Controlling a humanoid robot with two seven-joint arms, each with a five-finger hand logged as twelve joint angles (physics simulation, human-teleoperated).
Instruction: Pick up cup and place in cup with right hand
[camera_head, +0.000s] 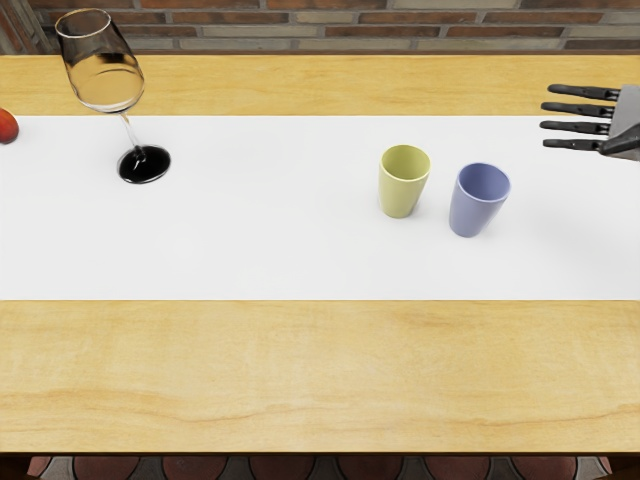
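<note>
Toward the upper right of the frame, the right hand (622, 115) shows with its fingers (578, 108) stretched nearly straight and slightly apart, wide open and holding nothing. From their tips, the blue cup (472, 210) lies to the left and lower in the frame, so the coming move looks like a diagonal one, leftward and toward the bottom edge. It is the nearer of the pair; the yellow-green cup (400, 190) sits just beyond it on the left, apart by a narrow gap. Both stand upright on the white runner (250, 240) laid along the table (300, 370), their long axes vertical and their mouths facing up, while the fingers point left across the picture, roughly crosswise to that axis. The blue one seems the likelier to be lifted (the task sentence does not say which goes into which), since this hand is on its side. I would judge the work to be at its start, with the approach to come: the fingers should close around the cup's side from the right, and swinging too far left could push it into its neighbour before any grip is made.
</note>
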